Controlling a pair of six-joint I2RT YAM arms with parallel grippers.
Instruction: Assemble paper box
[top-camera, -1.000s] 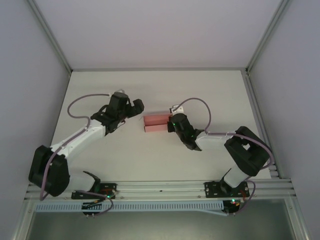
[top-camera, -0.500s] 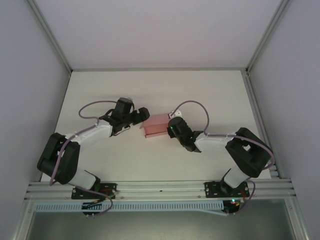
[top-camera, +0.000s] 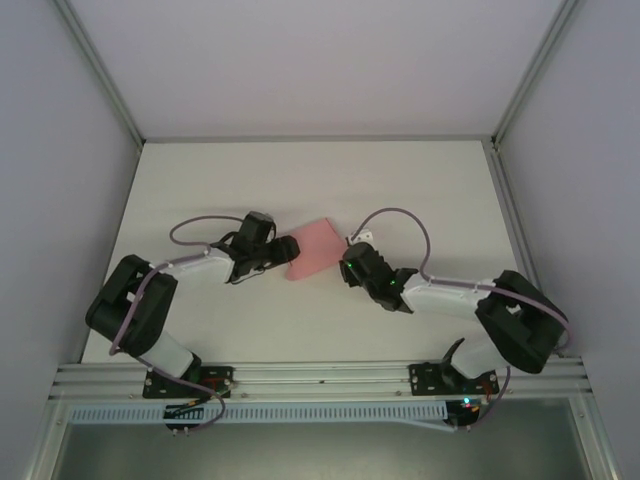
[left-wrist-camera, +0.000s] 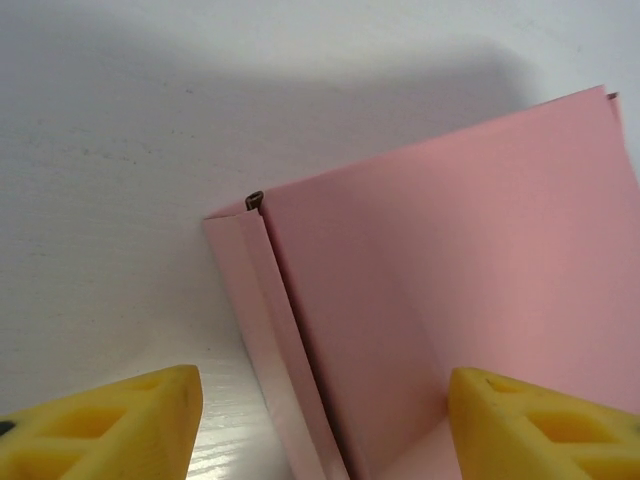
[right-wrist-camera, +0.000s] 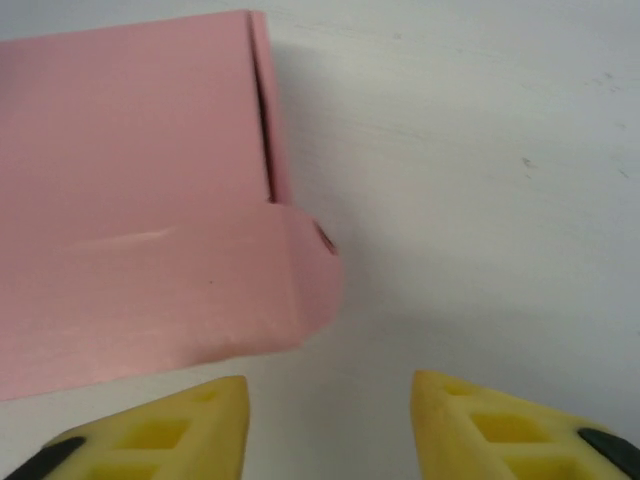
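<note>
The salmon-pink paper box lies mid-table, folded up and turned at an angle. In the left wrist view the box shows a narrow folded side strip with a small dark slot at its top corner. My left gripper is at the box's left end. Its jaws stand open astride that folded edge, with the left fingertip apart from the card on the table. My right gripper is just off the box's right end, open and empty, and the box with its rounded flap lies ahead of it.
The white tabletop is bordered by grey walls on the left, right and back. An aluminium rail with both arm bases runs along the near edge. Purple cables loop over each arm.
My right gripper has opened and let go of the box, backing off a little. My left arm has swung right up to the box with its jaws narrowing. The box has turned and tipped.
</note>
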